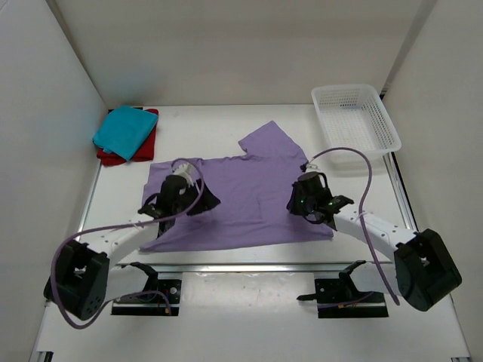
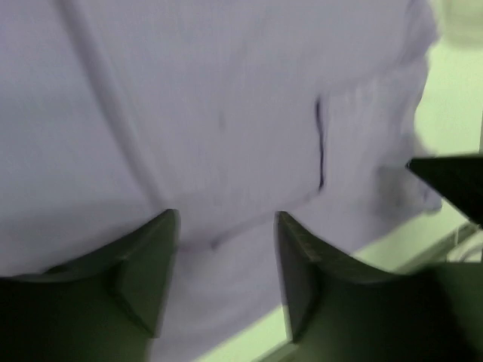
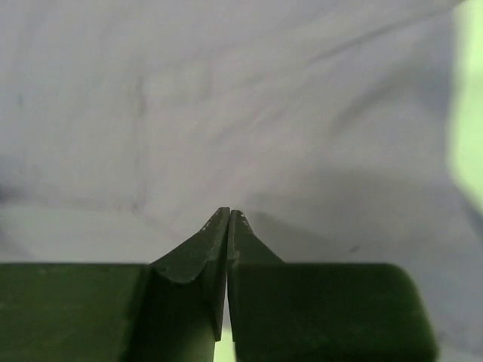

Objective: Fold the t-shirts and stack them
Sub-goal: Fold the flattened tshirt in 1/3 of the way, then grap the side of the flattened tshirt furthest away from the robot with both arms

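The lavender t-shirt [image 1: 249, 196] lies spread flat in the middle of the table, one sleeve pointing to the back. It fills the left wrist view [image 2: 189, 113] and the right wrist view [image 3: 264, 105]. The teal t-shirt [image 1: 124, 130] lies folded on the folded red t-shirt [image 1: 109, 157] at the back left. My left gripper [image 1: 178, 187] is open just above the lavender shirt's left part, cloth showing between its fingers [image 2: 226, 249]. My right gripper [image 1: 306, 197] is over the shirt's right part, its jaws shut [image 3: 229, 216] with nothing visible between them.
A white lattice basket [image 1: 355, 121] stands at the back right. White walls enclose the table on the left, back and right. The table's near edge rail [image 1: 249, 265] runs just below the shirt's hem.
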`<action>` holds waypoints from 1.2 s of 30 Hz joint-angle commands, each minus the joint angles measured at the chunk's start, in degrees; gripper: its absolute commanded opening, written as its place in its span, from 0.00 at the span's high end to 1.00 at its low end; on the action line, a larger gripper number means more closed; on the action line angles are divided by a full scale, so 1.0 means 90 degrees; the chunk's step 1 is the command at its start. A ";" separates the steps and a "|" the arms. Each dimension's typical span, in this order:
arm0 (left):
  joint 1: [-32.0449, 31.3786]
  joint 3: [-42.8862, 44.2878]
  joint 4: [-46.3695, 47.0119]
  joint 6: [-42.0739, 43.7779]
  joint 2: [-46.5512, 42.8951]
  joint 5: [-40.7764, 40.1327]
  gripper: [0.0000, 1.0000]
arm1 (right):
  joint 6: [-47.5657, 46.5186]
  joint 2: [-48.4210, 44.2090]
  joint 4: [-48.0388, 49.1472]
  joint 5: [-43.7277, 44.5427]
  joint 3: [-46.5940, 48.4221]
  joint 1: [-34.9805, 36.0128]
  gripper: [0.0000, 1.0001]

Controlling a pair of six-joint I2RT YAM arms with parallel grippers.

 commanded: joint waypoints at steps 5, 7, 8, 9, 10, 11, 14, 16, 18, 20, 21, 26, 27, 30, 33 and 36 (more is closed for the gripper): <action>0.1334 0.1246 -0.0310 0.0659 0.0985 0.0748 0.01 | 0.0410 0.0540 0.1000 -0.0418 -0.0997 -0.0958 1.00; 0.1898 0.1149 0.0195 0.0406 0.1094 0.1071 0.01 | 0.0498 0.0346 0.1136 -0.0409 -0.1338 -0.1084 1.00; 0.2046 0.1091 0.0412 0.0337 0.1250 0.1256 0.01 | 0.0557 0.0191 0.1165 -0.0380 -0.1563 -0.1114 1.00; 0.2289 0.1100 0.0531 0.0288 0.1328 0.1393 0.02 | 0.0596 -0.0014 0.1185 -0.0418 -0.1662 -0.1211 1.00; 0.2475 0.1110 0.0628 0.0239 0.1474 0.1492 0.02 | 0.0654 -0.0122 0.1156 -0.0438 -0.1856 -0.1328 1.00; 0.2535 0.1207 0.0591 0.0238 0.1582 0.1473 0.04 | 0.0665 -0.0317 0.1195 -0.0593 -0.2051 -0.1484 1.00; 0.2741 0.1403 0.0611 0.0141 0.1807 0.1308 0.30 | 0.0665 -0.0873 0.1000 -0.0643 -0.2394 -0.1807 0.99; 0.2819 0.1888 0.0290 0.0295 0.1905 0.0871 0.40 | 0.0578 -0.1284 0.1009 -0.0808 -0.2550 -0.2012 1.00; 0.2916 0.2202 -0.0082 0.0384 0.2081 0.0352 0.40 | 0.0470 -0.1527 0.1175 -0.1101 -0.2668 -0.2101 0.96; 0.3140 0.2467 -0.0152 0.0414 0.2236 -0.0010 0.41 | 0.0286 -0.1578 0.1079 -0.1316 -0.2387 -0.2111 0.90; 0.3335 0.2622 -0.0152 0.0453 0.2344 -0.0031 0.40 | 0.0139 -0.1530 0.0972 -0.1404 -0.2134 -0.2004 0.84; 0.3561 0.4017 -0.1088 0.1145 0.3203 -0.0616 0.40 | 0.0039 -0.1578 0.0755 -0.1279 -0.1332 -0.1205 0.62; 0.3629 0.4262 -0.1244 0.1311 0.3398 -0.0743 0.41 | 0.0136 -0.1636 0.0872 -0.1326 -0.1321 -0.1048 0.61; 0.3746 0.4770 -0.1586 0.1624 0.3829 -0.0986 0.46 | 0.0264 -0.1628 0.1360 -0.1512 -0.1418 -0.0706 0.63; 0.3708 0.5112 -0.1870 0.1965 0.4229 -0.1251 0.49 | 0.0362 -0.1511 0.1654 -0.1668 -0.1477 -0.0510 0.66; 0.3659 0.5337 -0.2104 0.2113 0.4571 -0.1398 0.50 | 0.0265 -0.1286 0.1576 -0.1737 -0.1292 -0.0509 0.67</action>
